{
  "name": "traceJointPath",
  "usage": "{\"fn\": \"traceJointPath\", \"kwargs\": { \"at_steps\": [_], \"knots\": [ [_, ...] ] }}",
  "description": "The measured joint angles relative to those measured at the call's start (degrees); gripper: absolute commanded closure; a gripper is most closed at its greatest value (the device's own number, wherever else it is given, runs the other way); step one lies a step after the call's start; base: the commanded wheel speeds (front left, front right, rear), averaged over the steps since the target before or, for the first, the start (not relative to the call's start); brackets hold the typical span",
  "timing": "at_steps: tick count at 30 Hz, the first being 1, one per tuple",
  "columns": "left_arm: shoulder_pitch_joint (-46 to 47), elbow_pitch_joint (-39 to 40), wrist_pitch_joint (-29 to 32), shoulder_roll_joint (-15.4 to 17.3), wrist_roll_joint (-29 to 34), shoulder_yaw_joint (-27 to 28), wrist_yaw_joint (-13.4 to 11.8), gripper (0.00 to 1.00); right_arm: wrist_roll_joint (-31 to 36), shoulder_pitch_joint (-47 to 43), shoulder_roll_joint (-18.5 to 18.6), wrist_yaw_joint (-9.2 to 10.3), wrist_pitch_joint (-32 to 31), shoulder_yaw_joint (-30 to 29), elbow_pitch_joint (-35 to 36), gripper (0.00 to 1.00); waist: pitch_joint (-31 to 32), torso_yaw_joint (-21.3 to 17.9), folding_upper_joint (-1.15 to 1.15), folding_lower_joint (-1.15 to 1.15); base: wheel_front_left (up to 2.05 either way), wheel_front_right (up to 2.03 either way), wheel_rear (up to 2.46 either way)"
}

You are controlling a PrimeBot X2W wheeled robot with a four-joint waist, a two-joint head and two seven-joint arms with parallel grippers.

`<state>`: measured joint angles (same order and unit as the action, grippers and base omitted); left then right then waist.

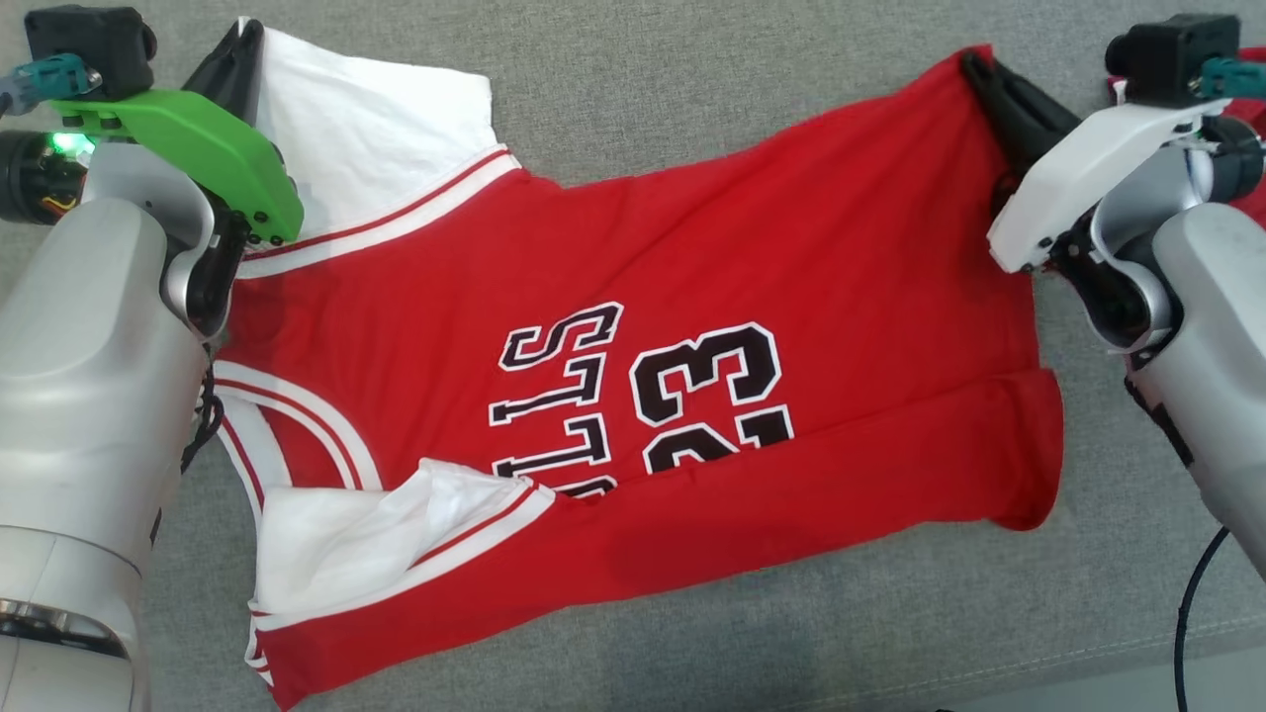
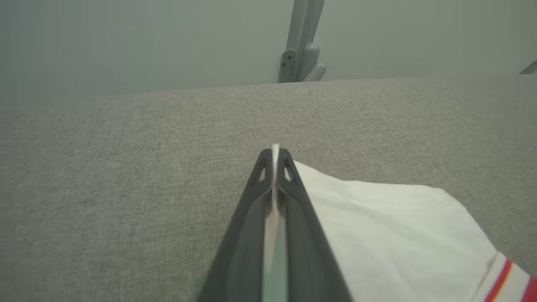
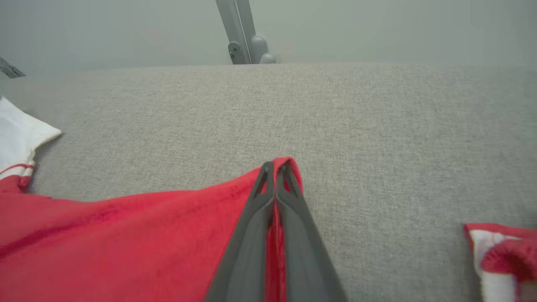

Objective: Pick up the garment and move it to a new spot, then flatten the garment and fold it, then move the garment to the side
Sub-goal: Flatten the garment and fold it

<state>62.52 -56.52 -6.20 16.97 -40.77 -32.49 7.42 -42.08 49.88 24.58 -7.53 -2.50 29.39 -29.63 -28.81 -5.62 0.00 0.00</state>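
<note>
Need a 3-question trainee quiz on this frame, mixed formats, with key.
1. True or false: the left gripper is shut on the white sleeve of the jersey.
2. The right gripper grips: A) the jersey's red corner; B) the collar; C) nothing.
3. Fill in: the number printed on the jersey is __.

Key: 1 true; 2 A; 3 23.

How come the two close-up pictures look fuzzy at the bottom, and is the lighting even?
Left wrist view: the left gripper is sharp at its tips, blurred toward the bottom edge, likely too near the lens. Right wrist view: the right gripper likewise. Head view: soft, even light, the jersey sharp, no glare.
</note>
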Motion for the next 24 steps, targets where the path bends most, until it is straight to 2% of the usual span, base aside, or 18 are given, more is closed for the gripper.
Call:
{"fn": "traceJointPath", "kwargs": {
  "at_steps": [6,13,18,24],
  "knots": [
    [2.37,1.18,-3.57,0.69,-1.13,-0.75,0.02,1.0,-3.32,1.33,2.58,0.0,2.7,-0.62,2.36,1.0,0.84,0.77,0.0,0.0,0.0,0.0,0.0],
    [2.83,5.14,-5.86,1.36,-3.64,-0.16,0.07,1.0,-6.51,0.31,3.55,0.01,2.83,-0.13,3.43,1.0,1.5,1.52,0.0,0.0,0.0,0.0,0.0],
    [-1.13,13.9,-6.45,2.31,-9.78,1.11,0.07,1.0,-10.34,-2.21,6.02,0.01,2.48,-0.63,6.91,1.0,1.77,1.97,0.0,0.0,0.0,0.0,0.0],
    [-10.77,28.67,-6.72,6.78,-16.1,3.22,0.08,1.0,-14.81,-9.01,10.23,0.02,2.68,-2.57,14.06,1.0,2.11,2.84,0.0,0.0,0.0,0.0,0.0]
  ]
}}
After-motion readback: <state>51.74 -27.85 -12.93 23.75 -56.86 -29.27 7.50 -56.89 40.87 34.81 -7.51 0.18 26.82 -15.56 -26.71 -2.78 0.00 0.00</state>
